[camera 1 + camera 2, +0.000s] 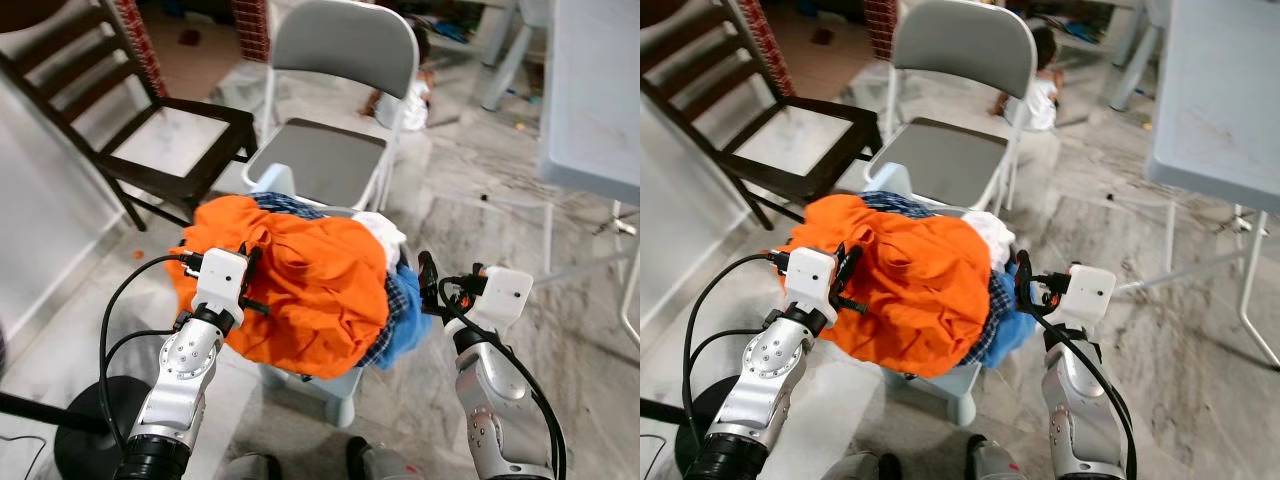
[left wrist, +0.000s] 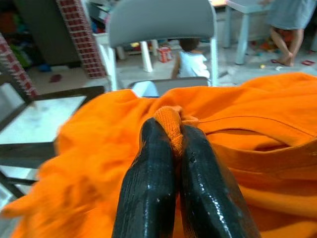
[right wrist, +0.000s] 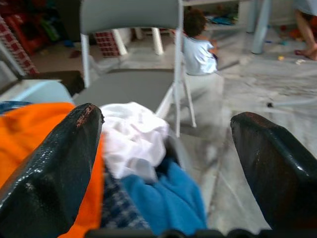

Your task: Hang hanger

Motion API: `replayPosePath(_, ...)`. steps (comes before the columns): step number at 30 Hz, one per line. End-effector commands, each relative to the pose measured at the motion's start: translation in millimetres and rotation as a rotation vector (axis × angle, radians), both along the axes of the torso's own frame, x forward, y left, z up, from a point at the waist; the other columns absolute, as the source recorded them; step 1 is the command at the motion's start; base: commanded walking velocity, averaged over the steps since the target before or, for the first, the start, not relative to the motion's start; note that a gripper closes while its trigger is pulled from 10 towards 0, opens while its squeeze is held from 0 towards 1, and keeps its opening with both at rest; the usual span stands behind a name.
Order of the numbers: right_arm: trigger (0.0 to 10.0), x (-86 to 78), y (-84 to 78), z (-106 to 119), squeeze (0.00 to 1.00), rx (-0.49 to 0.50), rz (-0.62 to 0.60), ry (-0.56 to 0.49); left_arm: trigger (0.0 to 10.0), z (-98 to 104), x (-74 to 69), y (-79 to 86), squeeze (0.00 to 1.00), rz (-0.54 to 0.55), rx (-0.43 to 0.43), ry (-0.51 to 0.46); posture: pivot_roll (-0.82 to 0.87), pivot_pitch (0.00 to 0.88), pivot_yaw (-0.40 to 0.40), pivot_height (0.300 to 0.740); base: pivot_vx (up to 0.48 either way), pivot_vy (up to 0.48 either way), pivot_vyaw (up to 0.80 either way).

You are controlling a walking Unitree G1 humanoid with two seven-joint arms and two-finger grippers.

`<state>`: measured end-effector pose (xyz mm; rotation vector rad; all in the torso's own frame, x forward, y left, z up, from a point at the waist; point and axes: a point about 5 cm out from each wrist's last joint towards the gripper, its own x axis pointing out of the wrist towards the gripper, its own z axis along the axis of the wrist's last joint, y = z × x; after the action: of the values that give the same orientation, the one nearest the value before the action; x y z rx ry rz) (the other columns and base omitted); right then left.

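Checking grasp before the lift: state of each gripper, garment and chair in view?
left gripper: shut, pinching a fold of the orange garment
right gripper: open, beside the pile
orange garment: crumpled on top of the pile
white cloth: bunched
blue cloth: hanging off the pile's edge
grey chair: unfolded, seat bare

The left claw (image 2: pixel 171 148) is pinched shut on a fold of the orange garment (image 1: pixel 310 280), whose heap lies just ahead of it. Beyond the heap stands the grey folding chair (image 1: pixel 335 150), with the dark wooden chair (image 1: pixel 130 130) off to the left claw's outer side. The right claw (image 1: pixel 432 285) is spread wide just beside the blue cloth (image 3: pixel 168 198) and white cloth (image 3: pixel 133 139); past its outer finger lies bare marble floor (image 1: pixel 500 220), bounded farther out by the pale surface (image 1: pixel 1230 90).
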<state>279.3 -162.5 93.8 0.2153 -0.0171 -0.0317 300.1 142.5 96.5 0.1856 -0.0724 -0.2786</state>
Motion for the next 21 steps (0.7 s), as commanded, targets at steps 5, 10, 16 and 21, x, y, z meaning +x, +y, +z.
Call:
replayPosePath(5,10.0,2.2,-2.5,-8.9,0.0,0.018,-0.011,0.011,10.0,-2.7,1.6,-0.8,0.0,-0.015,0.028,-0.004,0.02,0.0,0.027,0.74,0.0,0.0,0.0)
replayPosePath(10,10.0,2.8,-6.0,-11.1,0.0,0.017,-0.019,0.016,10.0,0.1,5.3,2.9,0.0,-0.002,0.013,-0.011,0.02,0.001,0.022,0.74,0.0,0.0,0.0)
replayPosePath(16,10.0,-0.2,-5.6,-12.9,0.0,0.006,-0.014,0.015,10.0,-1.4,3.3,1.9,0.0,0.001,-0.023,-0.008,0.01,0.031,0.014,0.74,0.043,-0.04,0.0)
replayPosePath(21,10.0,-0.1,-3.7,-12.4,0.0,-0.004,-0.002,0.013,10.0,-2.8,1.6,1.7,0.0,0.006,-0.036,-0.002,0.01,0.044,0.011,0.74,0.282,-0.048,0.0)
